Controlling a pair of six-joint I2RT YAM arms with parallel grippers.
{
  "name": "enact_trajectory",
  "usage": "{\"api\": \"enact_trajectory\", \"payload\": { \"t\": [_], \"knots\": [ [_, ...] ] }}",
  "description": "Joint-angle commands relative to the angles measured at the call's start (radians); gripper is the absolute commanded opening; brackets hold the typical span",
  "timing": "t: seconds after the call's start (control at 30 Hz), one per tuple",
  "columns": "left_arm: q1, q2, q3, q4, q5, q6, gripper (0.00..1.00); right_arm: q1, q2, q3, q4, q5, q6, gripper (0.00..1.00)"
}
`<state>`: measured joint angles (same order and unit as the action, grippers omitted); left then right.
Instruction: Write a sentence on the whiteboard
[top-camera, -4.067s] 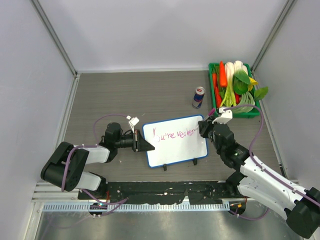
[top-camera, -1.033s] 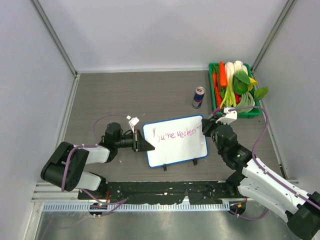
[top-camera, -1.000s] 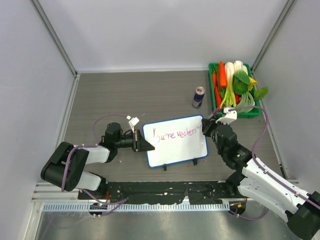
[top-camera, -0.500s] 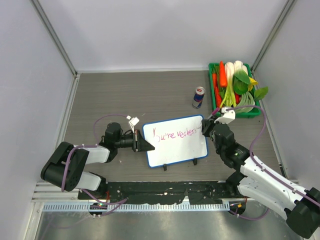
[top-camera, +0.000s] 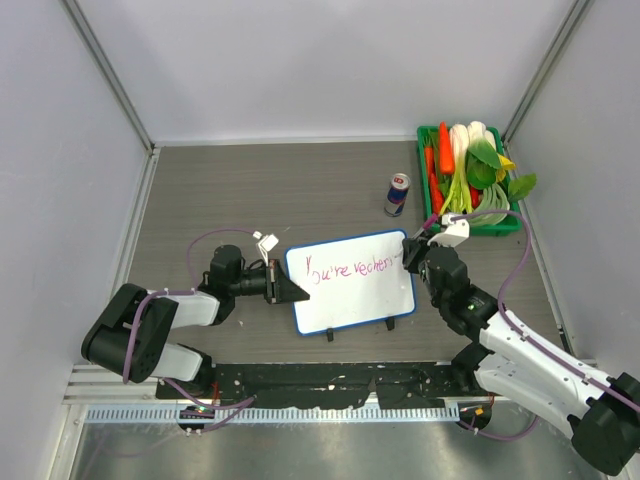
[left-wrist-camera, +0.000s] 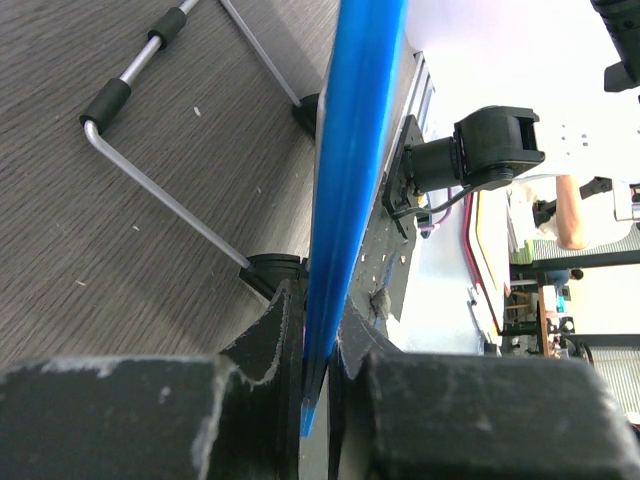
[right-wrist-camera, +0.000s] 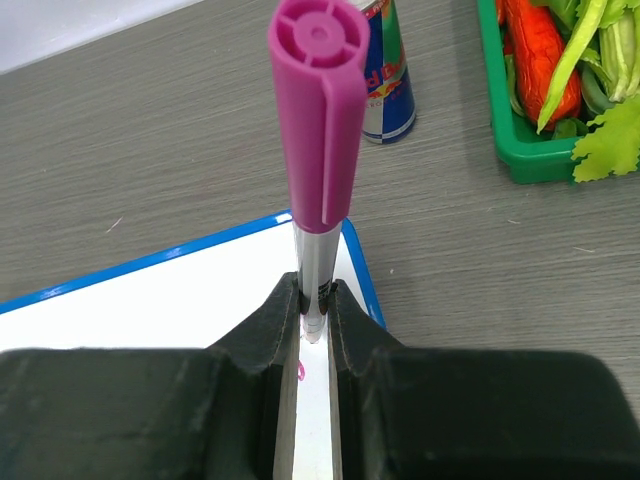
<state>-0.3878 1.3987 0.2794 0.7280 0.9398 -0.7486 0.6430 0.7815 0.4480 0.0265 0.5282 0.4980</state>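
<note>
- Left gripper (left-wrist-camera: 315, 345): fingers clamped tight on the blue rim of the whiteboard (top-camera: 352, 300), at its left short edge. It has not budged, and the board is steady.
- The whiteboard sits on the table (top-camera: 240, 190) between the two arms, slightly skewed, with two black clips (top-camera: 328, 335) on its near long edge.
- Right gripper (right-wrist-camera: 315, 310): pinched on the marker (right-wrist-camera: 320, 130), tip down at the board just inside the right rim. The pink cap rides on the upper end.
- Change over the last few seconds: the sentence (top-camera: 350, 268) has gained a letter or so, and its line now runs almost to the right rim. Judgement: this line is full, so further words need a fresh line below.
- Sentence: thin reddish-pink strokes in one line slanting up to the right. It begins "You're"; the rest so far looks like "vecher".
- Beyond: a can (top-camera: 397, 194), then a green tray (top-camera: 421, 150) of vegetables, both well apart from the board.
</note>
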Motion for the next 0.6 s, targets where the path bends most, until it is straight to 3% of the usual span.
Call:
{"api": "enact_trajectory", "payload": {
  "t": [0.0,0.57],
  "knots": [
    [0.001,0.022,-0.002,-0.075,-0.073,0.014,0.0,-0.005,-0.004,-0.006,0.039,-0.023,-0.013,0.01],
    [0.0,0.02,-0.003,-0.072,-0.075,0.014,0.0,-0.003,-0.053,-0.037,-0.06,-0.03,0.005,0.01]
  ]
}}
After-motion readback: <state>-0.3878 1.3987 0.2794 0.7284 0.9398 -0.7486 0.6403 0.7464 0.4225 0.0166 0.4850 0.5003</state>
